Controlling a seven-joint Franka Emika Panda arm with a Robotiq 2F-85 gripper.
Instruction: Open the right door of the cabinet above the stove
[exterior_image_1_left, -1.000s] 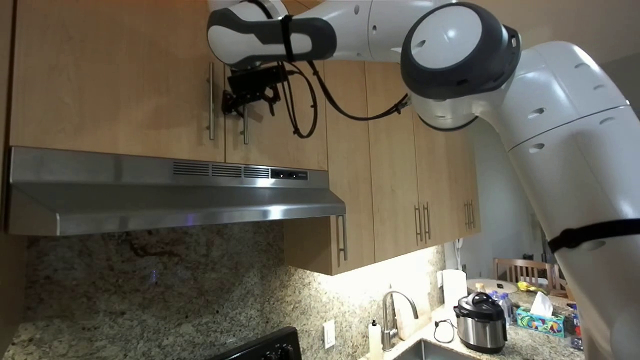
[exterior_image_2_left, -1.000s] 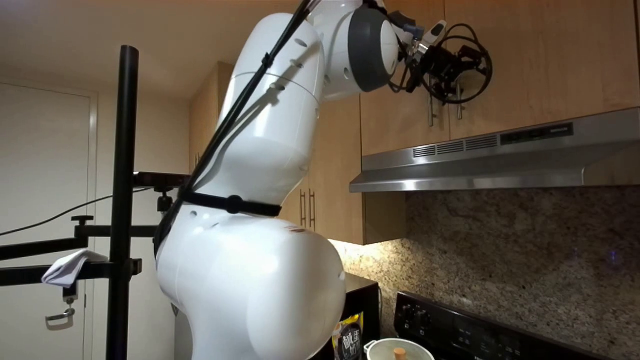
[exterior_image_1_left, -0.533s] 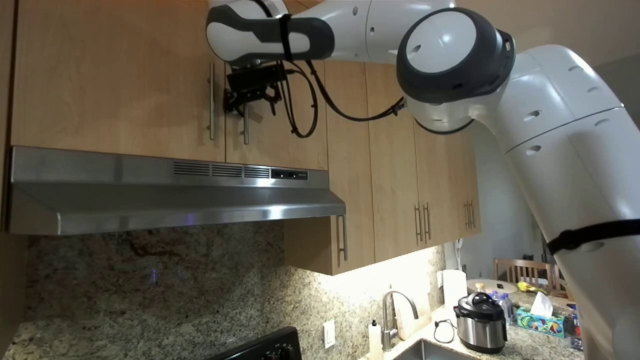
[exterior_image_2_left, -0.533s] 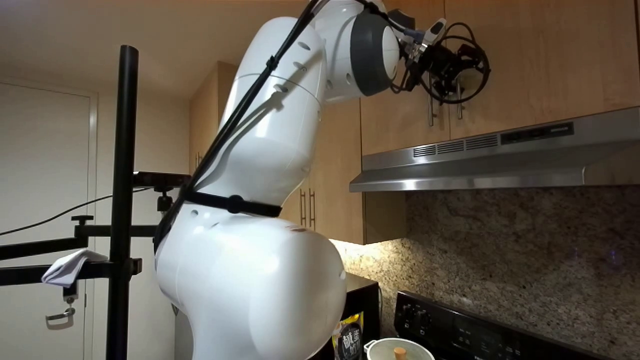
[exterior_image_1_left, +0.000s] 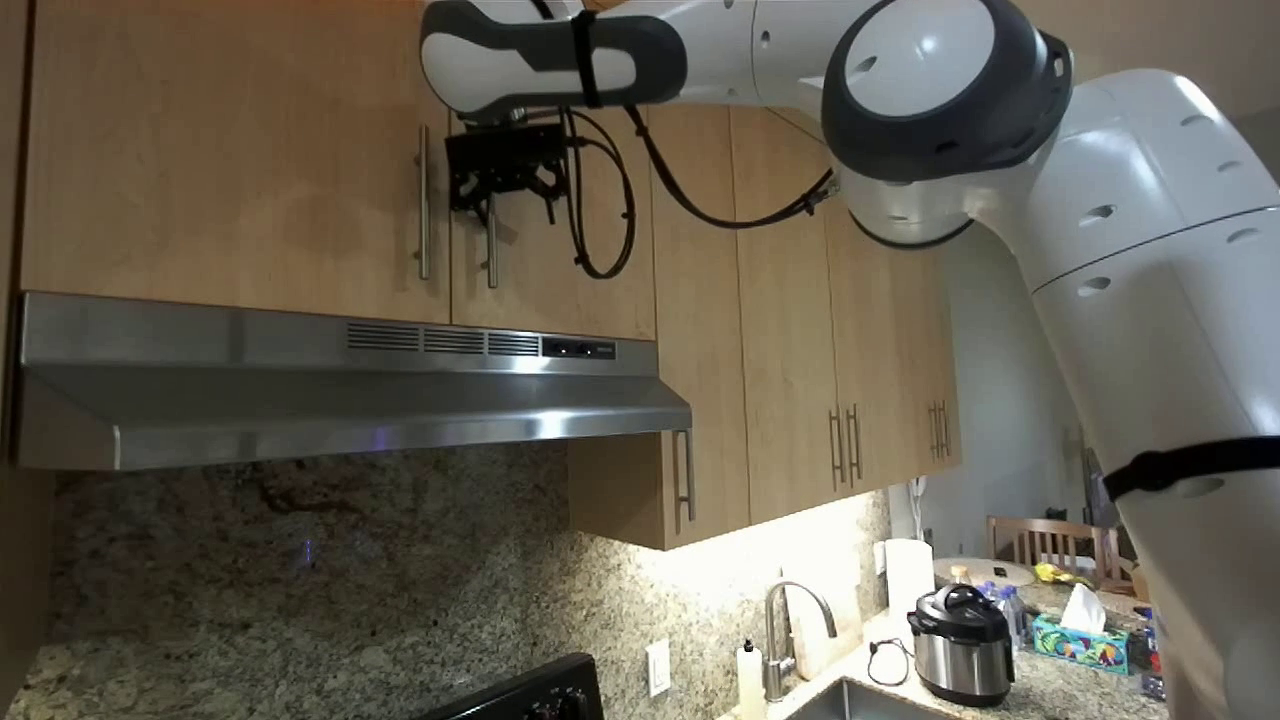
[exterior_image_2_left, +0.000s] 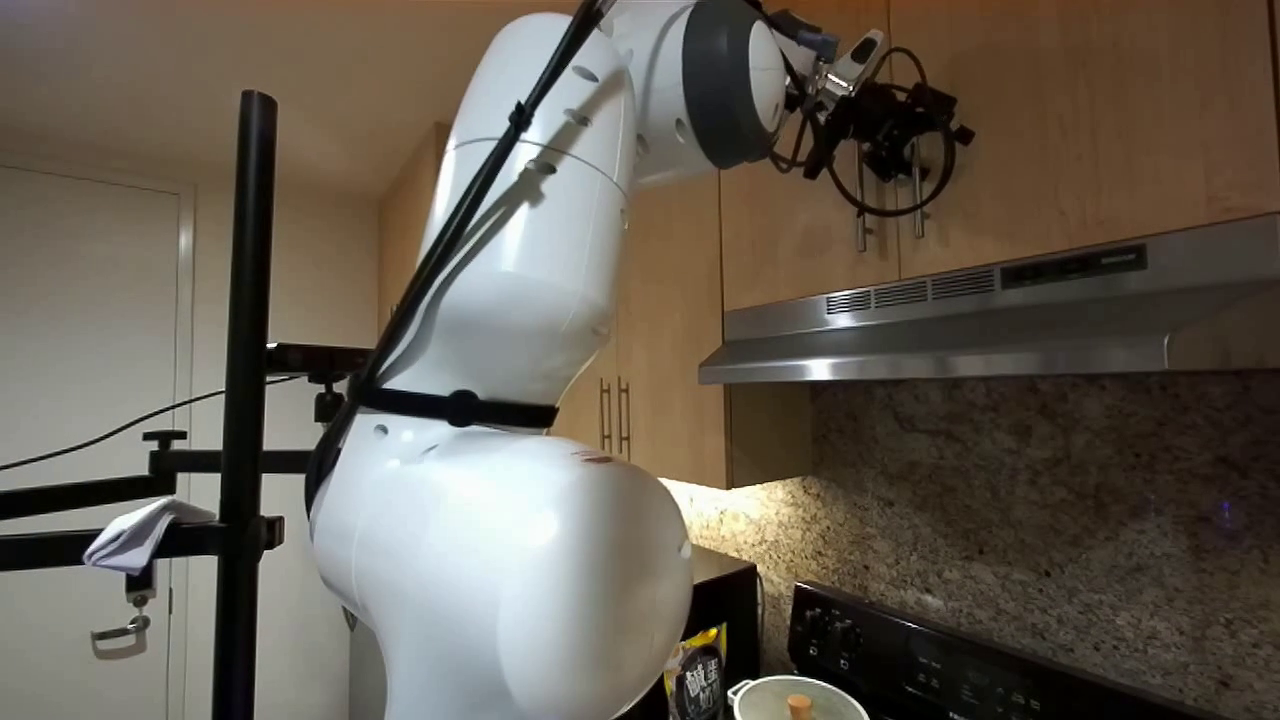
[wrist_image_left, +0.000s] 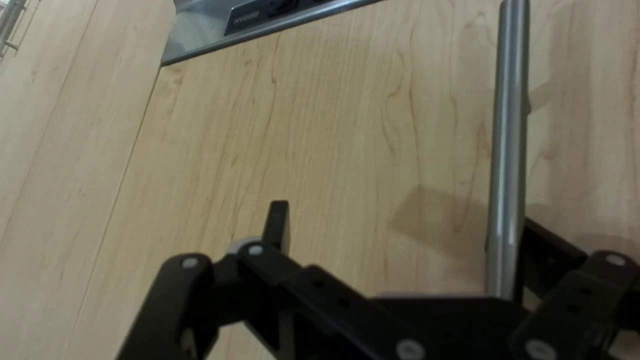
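The right door (exterior_image_1_left: 575, 285) of the cabinet (exterior_image_1_left: 230, 160) is shut, a flat tan panel above the range hood. It also shows in an exterior view (exterior_image_2_left: 1090, 130) and fills much of the wrist view (wrist_image_left: 325, 150). Its metal bar handle (exterior_image_1_left: 491, 255) stands upright along its left edge. My gripper (exterior_image_1_left: 515, 208) is open at the handle's upper part. In the wrist view my open gripper (wrist_image_left: 407, 225) has the handle (wrist_image_left: 509, 150) between its spread fingers, close to the right-hand finger, which is partly behind the bar. The stove (exterior_image_2_left: 960, 650) shows as a dark top.
The twin door's handle (exterior_image_1_left: 423, 200) stands just left of my gripper. The steel range hood (exterior_image_1_left: 350, 400) juts out below the doors. Taller cabinets (exterior_image_1_left: 700, 300) adjoin on the right. A cable loop (exterior_image_1_left: 630, 230) hangs beside the gripper.
The arm has moved slightly: its elbow rises, and the gripper has shifted up a little and levelled at the handle. The door has not moved.
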